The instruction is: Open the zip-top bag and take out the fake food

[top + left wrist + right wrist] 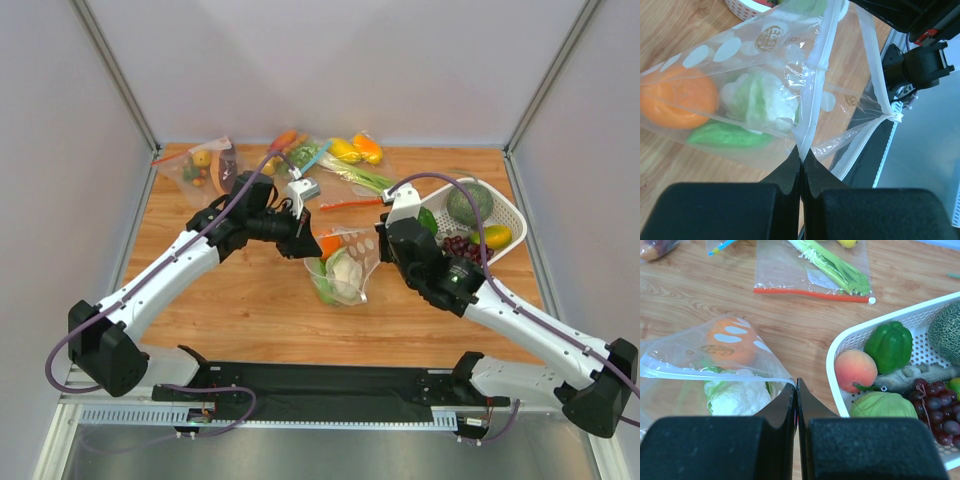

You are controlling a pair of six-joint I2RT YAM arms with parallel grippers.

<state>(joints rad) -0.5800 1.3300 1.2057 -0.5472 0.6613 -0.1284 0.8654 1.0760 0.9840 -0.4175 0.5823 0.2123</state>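
Observation:
The dotted clear zip-top bag (348, 262) hangs between my two grippers at mid table. It holds the orange (677, 97), the white cauliflower with green leaves (760, 97) and the glossy green piece (722, 136). My left gripper (801, 155) is shut on one whitish zip strip (812, 105). The other strip (875, 75) stands apart from it, so the mouth gapes. My right gripper (796, 385) is shut on the bag's rim at a corner (782, 377). The orange (730, 340) and cauliflower (740, 395) also show in the right wrist view.
A white basket (512, 215) at the right holds a melon, grapes, a peach (856, 370) and a green pepper (890, 345). Red-zip bags with green onion (832, 265), yellow peppers (352, 150) and other food lie along the back. A black mat (320, 385) lies at the near edge.

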